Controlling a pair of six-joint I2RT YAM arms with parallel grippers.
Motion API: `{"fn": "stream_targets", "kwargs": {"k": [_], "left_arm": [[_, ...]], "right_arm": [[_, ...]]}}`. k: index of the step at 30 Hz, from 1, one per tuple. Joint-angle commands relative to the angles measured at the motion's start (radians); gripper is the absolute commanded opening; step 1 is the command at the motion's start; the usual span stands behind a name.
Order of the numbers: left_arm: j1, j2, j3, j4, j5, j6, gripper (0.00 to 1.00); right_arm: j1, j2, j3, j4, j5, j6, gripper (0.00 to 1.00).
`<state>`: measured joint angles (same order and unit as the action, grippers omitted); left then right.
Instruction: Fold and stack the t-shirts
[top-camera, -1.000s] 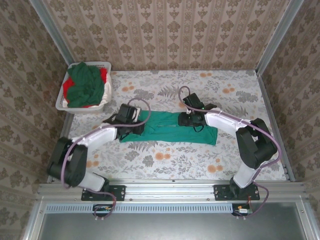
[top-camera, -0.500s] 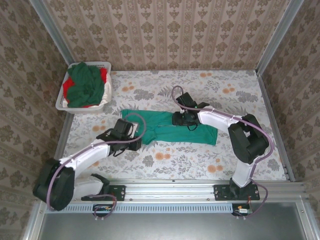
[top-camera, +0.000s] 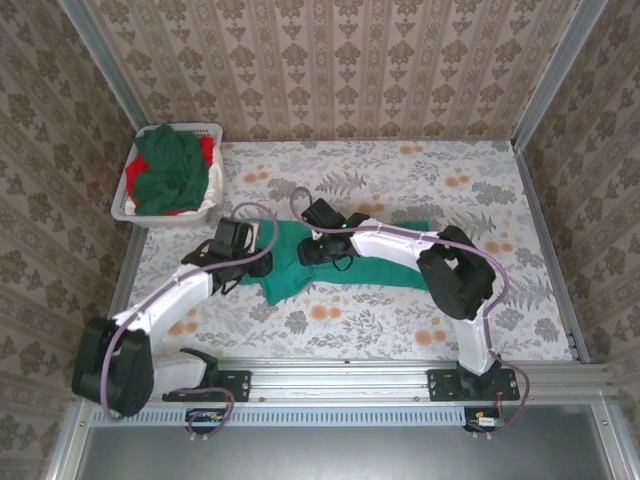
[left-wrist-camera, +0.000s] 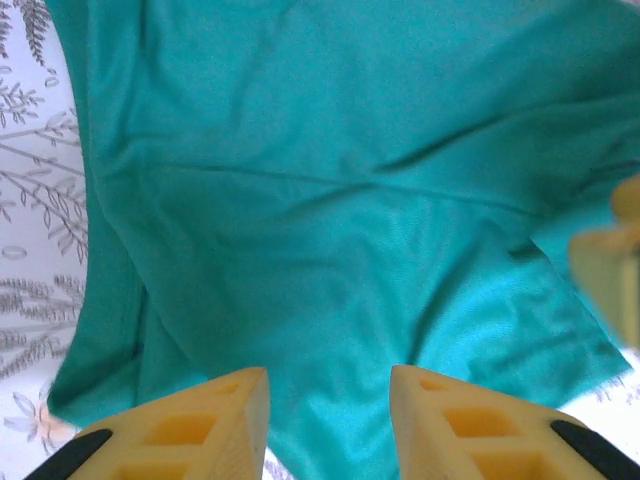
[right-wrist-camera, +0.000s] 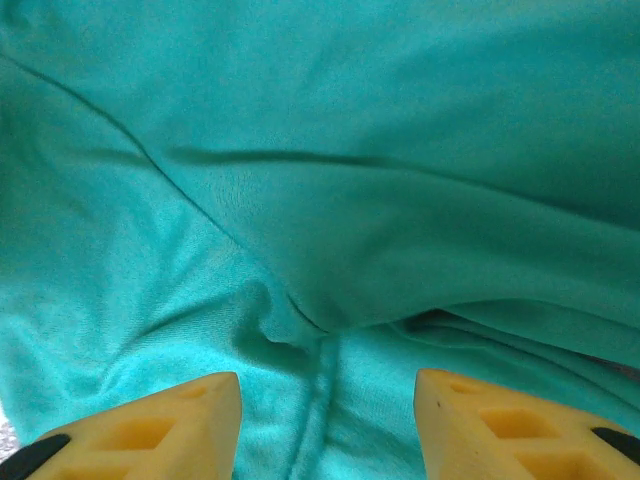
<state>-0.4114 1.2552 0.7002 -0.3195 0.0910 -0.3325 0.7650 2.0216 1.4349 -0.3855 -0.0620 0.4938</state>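
**Top external view: both hands over the teal-green t-shirt, fingers apart**

From my station I place everything against that teal-green t-shirt, which lies rumpled and partly doubled over near the middle of the flowered bench.

Well off to its left and farther back stands the white laundry basket. A dark green t-shirt is heaped in it, with a red t-shirt showing at the edges underneath.

At the teal shirt's left end I see the left hand, low over the cloth. On the left wrist camera this hand has its two yellow fingers apart, with nothing clamped between them. The shirt spreads out ahead of it in broad creases, and a strip of bench shows past the cloth's left edge.

Just right of that, over the left half of the shirt, is the right hand, its arm reaching across the cloth from the right. On the right wrist camera its fingers also stand apart. The shirt lies beneath them, and a raised fold runs toward the gap without being pinched.
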Motion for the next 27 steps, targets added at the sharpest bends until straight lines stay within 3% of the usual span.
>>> {"fn": "stream_targets", "kwargs": {"k": [1,11,21,24,27], "left_arm": [[0.011,0.073,0.007,0.006,0.048,0.032,0.41],[0.115,0.213,0.109,0.017,0.028,0.071,0.44],[0.146,0.412,0.235,0.016,0.019,0.103,0.43],[0.154,0.445,0.268,0.002,0.03,0.11,0.35],[0.155,0.462,0.293,-0.01,0.032,0.122,0.23]], "right_arm": [[0.011,0.028,0.034,-0.044,-0.019,-0.015,0.51],[0.01,0.092,0.173,-0.123,0.051,-0.032,0.5],[0.004,0.18,0.253,-0.184,0.094,-0.022,0.49],[0.004,0.204,0.287,-0.212,0.109,-0.033,0.48],[0.005,0.218,0.31,-0.233,0.137,-0.041,0.4]]}}
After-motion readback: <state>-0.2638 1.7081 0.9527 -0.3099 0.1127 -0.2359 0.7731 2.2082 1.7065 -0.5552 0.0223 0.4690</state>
